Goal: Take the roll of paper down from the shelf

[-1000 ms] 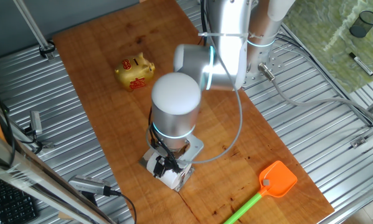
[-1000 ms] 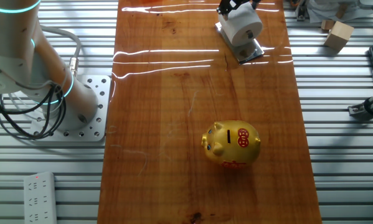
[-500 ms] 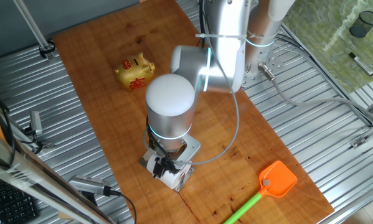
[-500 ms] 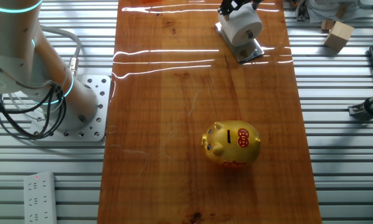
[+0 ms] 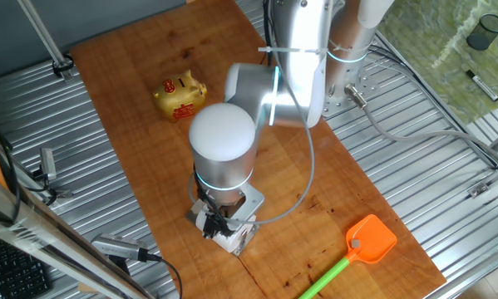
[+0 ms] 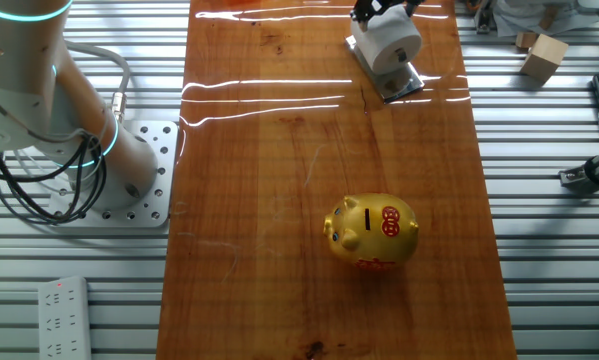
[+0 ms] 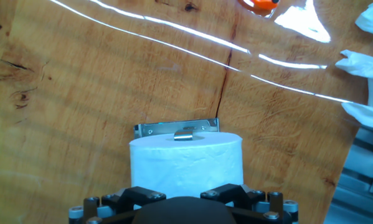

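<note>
Over the roll of paper at the board's end.

My gripper hung right above the roll of paper, which lay on its side on the shelf on the wooden board. My jaws stood wide open, but I could not tell whether they touched it. The golden piggy bank sat well apart.

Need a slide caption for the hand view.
Gripper poised over the roll of paper on the shelf, wooden board beyond.

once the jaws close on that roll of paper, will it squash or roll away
The roll of paper looks soft and plump, so it will probably dent under a firm squeeze. Being a cylinder threaded on the shelf's bar, it may turn if nudged but won't roll away. Likely light.
</note>
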Available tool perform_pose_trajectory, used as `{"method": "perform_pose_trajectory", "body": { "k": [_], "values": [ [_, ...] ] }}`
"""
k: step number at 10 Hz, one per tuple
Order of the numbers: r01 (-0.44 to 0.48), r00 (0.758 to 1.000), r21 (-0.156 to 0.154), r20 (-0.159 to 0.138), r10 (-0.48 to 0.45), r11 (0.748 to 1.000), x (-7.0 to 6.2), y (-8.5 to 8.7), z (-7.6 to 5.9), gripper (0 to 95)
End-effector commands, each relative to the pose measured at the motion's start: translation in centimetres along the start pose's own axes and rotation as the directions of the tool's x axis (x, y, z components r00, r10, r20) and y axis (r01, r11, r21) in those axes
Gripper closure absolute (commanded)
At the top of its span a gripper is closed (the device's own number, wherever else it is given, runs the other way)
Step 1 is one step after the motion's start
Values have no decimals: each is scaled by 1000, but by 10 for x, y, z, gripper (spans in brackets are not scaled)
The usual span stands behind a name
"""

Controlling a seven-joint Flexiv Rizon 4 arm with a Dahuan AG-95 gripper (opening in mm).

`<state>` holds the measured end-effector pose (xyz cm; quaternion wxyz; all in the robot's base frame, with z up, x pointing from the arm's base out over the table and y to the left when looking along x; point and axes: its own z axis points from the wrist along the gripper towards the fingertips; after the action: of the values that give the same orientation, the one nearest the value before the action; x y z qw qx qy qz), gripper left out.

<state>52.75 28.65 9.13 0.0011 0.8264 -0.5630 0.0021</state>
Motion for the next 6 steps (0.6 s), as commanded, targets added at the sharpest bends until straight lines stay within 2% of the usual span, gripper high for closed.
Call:
{"method": "perform_pose_trajectory", "body": {
  "k": [1, 6],
  "values": [
    [-2, 1000, 6, -2, 2, 1000, 1, 1, 0, 0],
    [44, 999, 31, -17, -43, 999, 0, 0, 3, 0]
  ]
}}
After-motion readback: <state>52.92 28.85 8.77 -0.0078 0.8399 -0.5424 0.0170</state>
